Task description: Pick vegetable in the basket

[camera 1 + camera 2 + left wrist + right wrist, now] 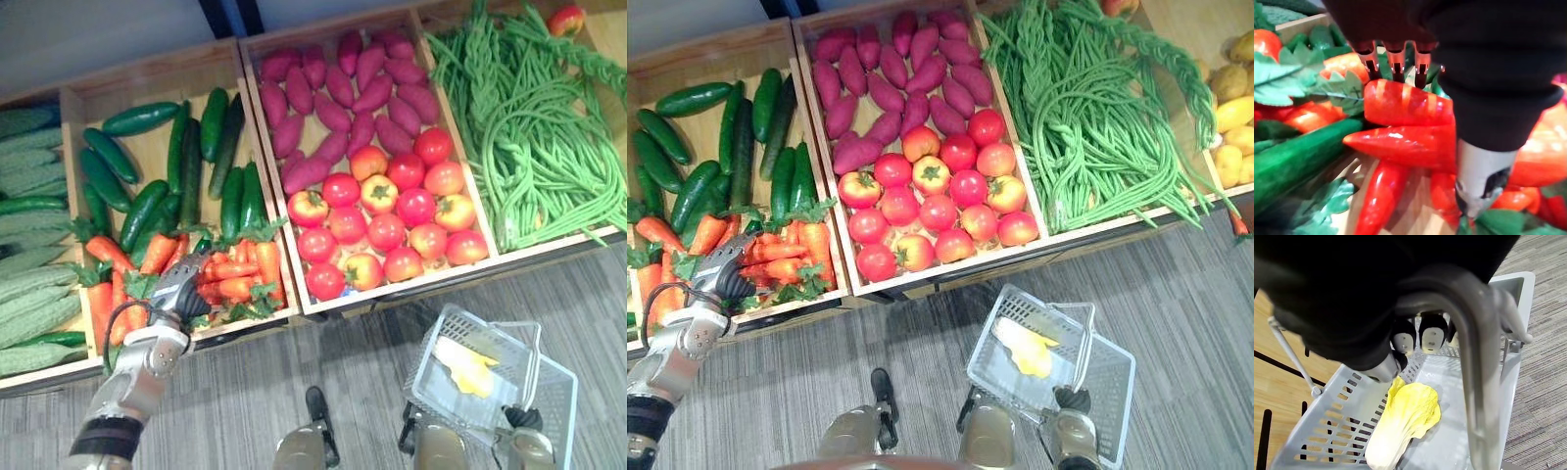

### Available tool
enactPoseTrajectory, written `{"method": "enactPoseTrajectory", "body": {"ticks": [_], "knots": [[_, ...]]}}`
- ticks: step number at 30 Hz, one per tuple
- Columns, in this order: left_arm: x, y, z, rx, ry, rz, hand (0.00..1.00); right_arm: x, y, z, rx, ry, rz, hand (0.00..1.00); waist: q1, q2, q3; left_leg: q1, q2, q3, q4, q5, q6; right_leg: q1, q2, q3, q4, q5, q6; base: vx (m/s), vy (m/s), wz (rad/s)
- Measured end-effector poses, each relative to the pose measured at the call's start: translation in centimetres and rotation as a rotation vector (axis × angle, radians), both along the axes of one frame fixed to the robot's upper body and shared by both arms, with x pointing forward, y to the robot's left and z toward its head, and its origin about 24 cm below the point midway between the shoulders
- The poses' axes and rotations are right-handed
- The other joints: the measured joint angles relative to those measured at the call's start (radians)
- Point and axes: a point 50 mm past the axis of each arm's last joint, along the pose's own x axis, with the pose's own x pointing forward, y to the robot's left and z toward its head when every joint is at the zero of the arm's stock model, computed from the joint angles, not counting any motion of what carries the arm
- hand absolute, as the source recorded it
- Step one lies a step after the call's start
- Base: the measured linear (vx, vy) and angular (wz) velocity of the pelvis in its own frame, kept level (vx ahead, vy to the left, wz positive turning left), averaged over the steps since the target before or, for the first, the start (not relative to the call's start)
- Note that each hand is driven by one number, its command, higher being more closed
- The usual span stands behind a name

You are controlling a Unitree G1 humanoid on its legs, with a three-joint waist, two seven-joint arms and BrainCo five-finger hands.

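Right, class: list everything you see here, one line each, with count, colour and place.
bitter gourds: several, pale green, leftmost crate
cucumbers: about a dozen, dark green, back of second crate
carrots: a pile, orange with green tops, front of that crate
sweet potatoes: about twenty, purple-red, back of third crate
tomatoes: about seventeen, red to yellow, front of that crate
long beans: a heap, green, fourth crate
yellow produce: several, yellow, far right crate
crates: a row, light wood, holding the vegetables
basket: one, grey, before the crates
cabbage: one, yellow, in the basket
left hand: one, silver, open over carrots
right hand: one, silver, curled round the basket's handle
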Motion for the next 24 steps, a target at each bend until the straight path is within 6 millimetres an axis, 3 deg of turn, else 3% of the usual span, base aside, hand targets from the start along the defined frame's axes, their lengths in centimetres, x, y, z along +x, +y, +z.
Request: {"method": "enactPoseTrajectory", "body": {"ticks": [2,3,14,24], "knots": [[0.2,0.4,-0.2,0.0,0.012,0.019,0.0,0.3,0.0,0.1,-0.002,-0.01,0.003,1.0,-0.002,-0.001,0.011,0.0,0.0,0.0,0.0,0.0,0.0,0.0,0.0,0.002,0.0,0.0,0.0,0.0,-0.014,-0.05],[0.6,0.7,-0.1,0.024,0.001,0.045,1.0,0.6,0.0,0.3,-0.006,-0.022,0.006,1.0,-0.005,-0.002,0.026,0.001,0.0,0.005,0.0,0.0,0.0,-0.003,0.0,0.006,0.0,0.0,0.0,-0.01,-0.015,-0.06],[1.5,3.3,1.0,0.025,-0.056,0.2,1.0,1.8,-0.1,0.9,-0.034,-0.04,0.062,1.0,-0.003,-0.01,0.044,0.003,0.002,0.051,0.012,-0.005,-0.003,-0.043,0.003,0.066,0.025,0.004,0.0,-0.03,-0.022,-0.14],[1.7,3.7,1.6,0.02,-0.08,0.234,1.0,1.8,-0.3,1.0,-0.044,-0.035,0.075,1.0,-0.023,-0.018,0.049,0.006,0.005,0.047,0.014,-0.008,-0.003,-0.043,0.005,0.069,0.033,0.004,0.0,-0.02,-0.012,-0.01]]}}
